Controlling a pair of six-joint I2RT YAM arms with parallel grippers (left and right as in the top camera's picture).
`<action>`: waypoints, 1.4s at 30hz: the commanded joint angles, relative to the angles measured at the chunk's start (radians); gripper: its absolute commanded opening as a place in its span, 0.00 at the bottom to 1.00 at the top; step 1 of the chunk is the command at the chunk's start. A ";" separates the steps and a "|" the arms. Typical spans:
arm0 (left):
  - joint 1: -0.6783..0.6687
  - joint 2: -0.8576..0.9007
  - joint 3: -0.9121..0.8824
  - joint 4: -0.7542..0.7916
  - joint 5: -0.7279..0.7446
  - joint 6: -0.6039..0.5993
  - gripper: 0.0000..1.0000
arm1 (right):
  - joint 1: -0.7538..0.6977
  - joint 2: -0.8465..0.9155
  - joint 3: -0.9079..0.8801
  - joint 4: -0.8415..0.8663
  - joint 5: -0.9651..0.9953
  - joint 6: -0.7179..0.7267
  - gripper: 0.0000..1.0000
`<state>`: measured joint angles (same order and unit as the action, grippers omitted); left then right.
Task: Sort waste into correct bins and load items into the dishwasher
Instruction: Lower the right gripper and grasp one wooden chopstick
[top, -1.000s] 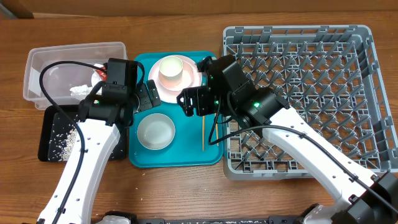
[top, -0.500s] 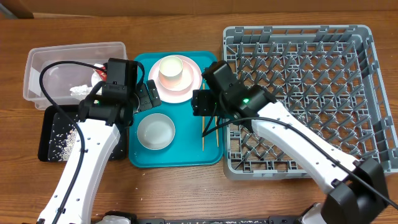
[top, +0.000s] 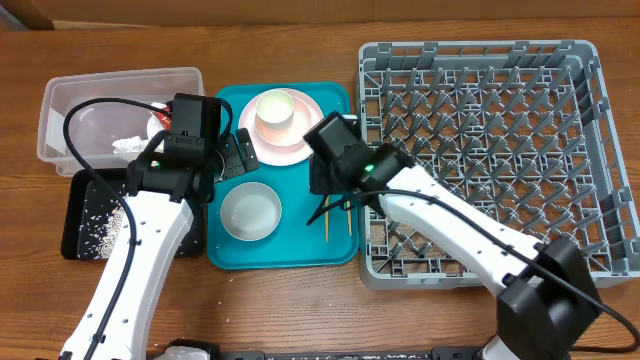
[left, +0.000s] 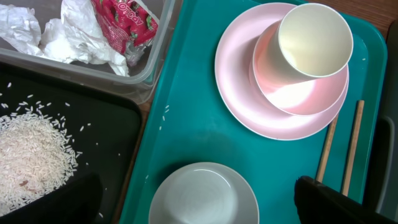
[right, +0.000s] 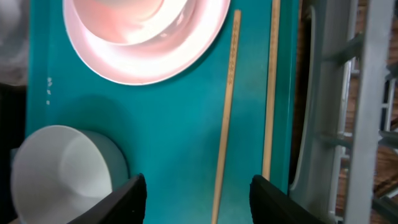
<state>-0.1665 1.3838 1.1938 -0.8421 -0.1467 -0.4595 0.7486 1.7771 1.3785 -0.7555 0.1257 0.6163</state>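
Note:
A white bowl (top: 250, 212) sits on the teal serving tray (top: 290, 243). Behind it a small white cup (left: 314, 40) stands in a pink bowl (left: 292, 96) on the pink plate (left: 242, 106). Two chopsticks (right: 227, 106) (right: 272, 87) lie along the tray's right side. My right gripper (right: 208, 186) is open, low over them, one chopstick between its fingers. My left gripper (left: 196, 190) is open above the white bowl. The clear tub (left: 158, 46) holds the napkin (left: 68, 40) and the red wrapper (left: 121, 22). The black tray (left: 93, 124) holds the rice (left: 31, 149).
The grey dish rack (top: 490, 150) fills the right of the table, its wall (right: 360, 93) close beside the tray's right edge. The tub (top: 110, 110) and black tray (top: 95, 215) sit left of the teal tray. Bare wood lies along the front.
My right arm has moved down and slightly right until its open gripper is over the chopsticks. The left arm and the dishes have not moved.

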 joint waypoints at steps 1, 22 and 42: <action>0.002 -0.010 0.012 0.002 -0.010 0.022 1.00 | 0.019 0.021 -0.005 0.002 0.082 0.015 0.53; 0.002 -0.010 0.012 0.002 -0.010 0.022 1.00 | 0.020 0.021 -0.104 0.153 0.074 0.039 0.48; 0.003 -0.010 0.012 0.002 -0.011 0.022 1.00 | 0.097 0.035 -0.104 0.205 0.276 0.039 0.28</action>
<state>-0.1665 1.3838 1.1938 -0.8421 -0.1471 -0.4595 0.8192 1.8004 1.2804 -0.5636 0.3019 0.6548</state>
